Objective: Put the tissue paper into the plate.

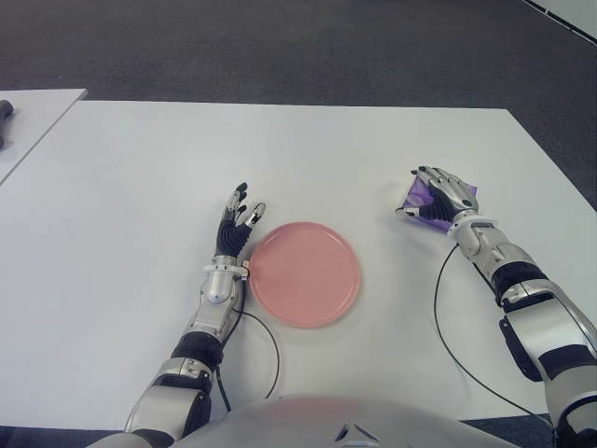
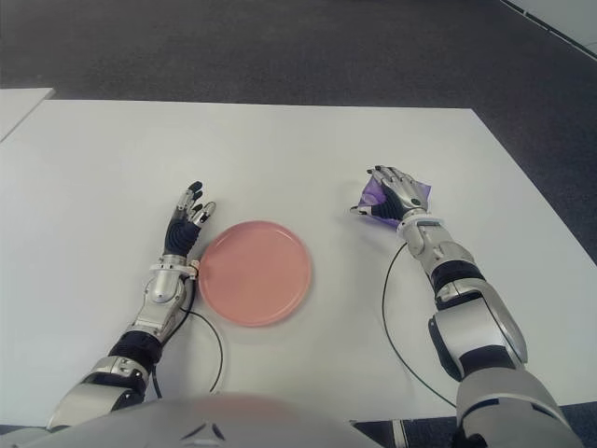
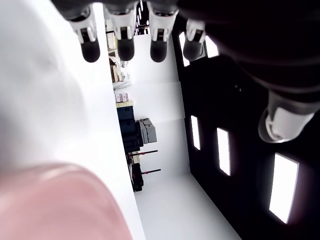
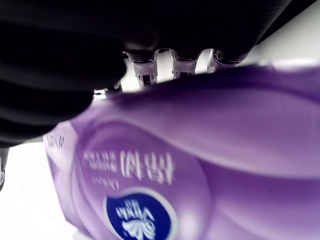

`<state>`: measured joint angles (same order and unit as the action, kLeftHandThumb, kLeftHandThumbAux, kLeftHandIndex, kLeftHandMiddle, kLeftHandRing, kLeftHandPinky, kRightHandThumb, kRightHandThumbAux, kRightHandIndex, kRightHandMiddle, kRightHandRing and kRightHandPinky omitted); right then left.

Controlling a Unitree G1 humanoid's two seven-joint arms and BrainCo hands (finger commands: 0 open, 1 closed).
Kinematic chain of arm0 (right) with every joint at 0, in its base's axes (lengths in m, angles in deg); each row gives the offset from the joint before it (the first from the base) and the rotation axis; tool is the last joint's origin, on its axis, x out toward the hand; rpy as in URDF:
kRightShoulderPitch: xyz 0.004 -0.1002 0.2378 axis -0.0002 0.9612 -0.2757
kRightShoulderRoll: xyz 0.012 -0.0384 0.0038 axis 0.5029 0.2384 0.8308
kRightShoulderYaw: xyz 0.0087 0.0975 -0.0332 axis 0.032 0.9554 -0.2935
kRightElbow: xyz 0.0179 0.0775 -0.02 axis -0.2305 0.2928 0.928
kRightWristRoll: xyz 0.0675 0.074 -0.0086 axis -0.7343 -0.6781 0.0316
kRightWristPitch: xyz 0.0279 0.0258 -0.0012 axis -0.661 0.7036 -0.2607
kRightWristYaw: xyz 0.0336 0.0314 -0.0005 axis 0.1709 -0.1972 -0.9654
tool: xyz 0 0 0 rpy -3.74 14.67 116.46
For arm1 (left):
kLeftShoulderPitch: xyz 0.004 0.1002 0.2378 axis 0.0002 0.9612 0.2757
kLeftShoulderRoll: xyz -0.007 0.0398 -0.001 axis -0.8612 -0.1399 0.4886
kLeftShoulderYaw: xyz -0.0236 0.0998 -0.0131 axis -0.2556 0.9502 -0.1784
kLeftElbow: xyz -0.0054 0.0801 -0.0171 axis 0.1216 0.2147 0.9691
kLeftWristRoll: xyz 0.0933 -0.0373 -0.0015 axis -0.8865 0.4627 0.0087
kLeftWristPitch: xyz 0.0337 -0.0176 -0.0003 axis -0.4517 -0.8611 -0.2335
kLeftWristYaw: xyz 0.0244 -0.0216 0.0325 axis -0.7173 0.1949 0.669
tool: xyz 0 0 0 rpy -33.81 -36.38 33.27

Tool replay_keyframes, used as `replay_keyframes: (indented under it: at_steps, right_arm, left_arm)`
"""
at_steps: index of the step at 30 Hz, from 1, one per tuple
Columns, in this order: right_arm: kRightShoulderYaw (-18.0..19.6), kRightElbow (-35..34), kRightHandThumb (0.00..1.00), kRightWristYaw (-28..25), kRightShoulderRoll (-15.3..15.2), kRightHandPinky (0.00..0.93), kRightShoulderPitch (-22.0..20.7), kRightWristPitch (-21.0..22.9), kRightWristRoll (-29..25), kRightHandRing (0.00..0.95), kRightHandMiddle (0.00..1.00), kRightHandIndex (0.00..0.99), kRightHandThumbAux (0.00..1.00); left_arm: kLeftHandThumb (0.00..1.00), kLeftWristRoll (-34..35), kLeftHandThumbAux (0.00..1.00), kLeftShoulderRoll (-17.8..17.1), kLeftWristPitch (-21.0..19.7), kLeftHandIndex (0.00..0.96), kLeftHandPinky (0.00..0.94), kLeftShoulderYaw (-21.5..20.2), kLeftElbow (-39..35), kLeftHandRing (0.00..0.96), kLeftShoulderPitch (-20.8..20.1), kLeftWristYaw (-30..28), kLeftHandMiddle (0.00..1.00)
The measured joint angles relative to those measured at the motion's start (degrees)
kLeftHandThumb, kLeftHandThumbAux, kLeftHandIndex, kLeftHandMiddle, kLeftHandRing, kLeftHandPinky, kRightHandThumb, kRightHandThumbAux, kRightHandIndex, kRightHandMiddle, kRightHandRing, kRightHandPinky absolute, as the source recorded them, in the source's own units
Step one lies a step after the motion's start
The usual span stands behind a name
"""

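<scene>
A purple tissue paper pack [image 1: 419, 196] lies on the white table [image 1: 298, 159], well to the right of the pink plate [image 1: 304, 273]. My right hand [image 1: 441, 194] covers the pack from above, its fingers curved over the top and the thumb against the pack's left edge. The right wrist view shows the purple wrapper [image 4: 200, 150] pressed close under the palm. Just left of the plate's rim is my left hand [image 1: 238, 219], fingers spread and holding nothing. The plate has nothing on it.
A second white table's corner [image 1: 33, 117] shows at the far left with a dark object [image 1: 5, 110] on it. Dark carpet [image 1: 298, 47] lies beyond the table's far edge. Thin black cables [image 1: 448, 317] trail from both wrists across the table.
</scene>
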<state>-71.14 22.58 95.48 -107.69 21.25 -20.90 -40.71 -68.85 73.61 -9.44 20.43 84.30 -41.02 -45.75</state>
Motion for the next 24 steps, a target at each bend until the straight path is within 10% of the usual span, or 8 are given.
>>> replay_keyframes:
  at_steps: [24]
  right_arm:
    - [0.0, 1.89, 0.099, -0.34, -0.35, 0.0, 0.28, 2.8, -0.91, 0.0, 0.0, 0.0, 0.396]
  left_arm:
    - [0.0, 0.42, 0.439, 0.02, -0.01, 0.0, 0.0, 0.01, -0.68, 0.0, 0.47, -0.12, 0.0]
